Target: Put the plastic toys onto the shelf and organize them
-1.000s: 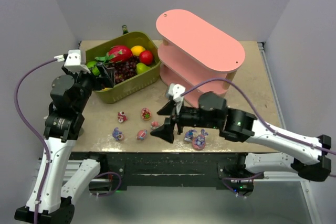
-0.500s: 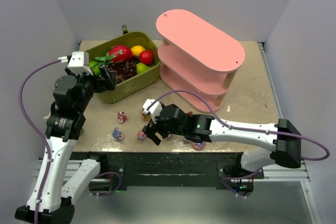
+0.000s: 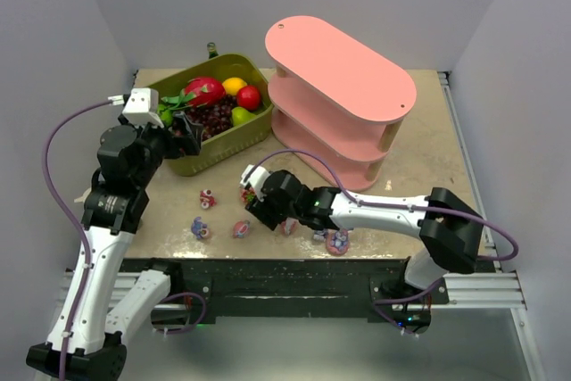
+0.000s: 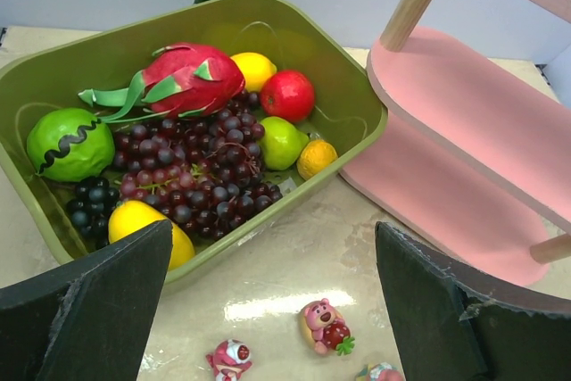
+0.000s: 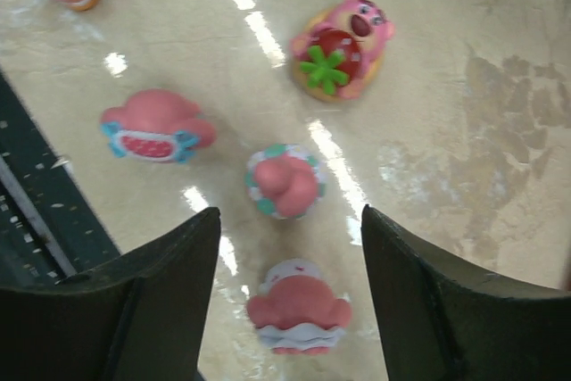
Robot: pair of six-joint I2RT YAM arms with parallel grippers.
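Left gripper [image 4: 272, 238] hangs over the far-left part of the tan table [image 3: 419, 176]. Its jaws are spread wide with nothing in them. Below it I see the olive-green oblong plastic basket [image 4: 357, 144] of fake fruit in the far-left corner.

The pink three-tier shelf with oval boards and pale wooden uprights [image 3: 339, 69] stands just right of the basket, toward the far edge.

Right gripper [image 5: 290, 238] is low over the table near the middle of the near edge, jaws apart and gripping nothing. A pink-and-white cupcake-shaped toy [image 5: 299, 314] sits in the gap between the fingers, and I see no contact with either. Just ahead of the tips is a round pink toy with green-and-white trim [image 5: 284, 183]. Beyond that is a pink bear figurine holding a red strawberry [image 5: 343, 49], and off to the side a pink toy with teal ends [image 5: 153, 127].

Also along the near edge:
- a red-and-white figurine [image 3: 207, 198]
- a small blue figurine [image 3: 201, 227]
- a blue-pink bunny figurine [image 3: 337, 240], right of the gripper

Every toy I can see lies on the table.
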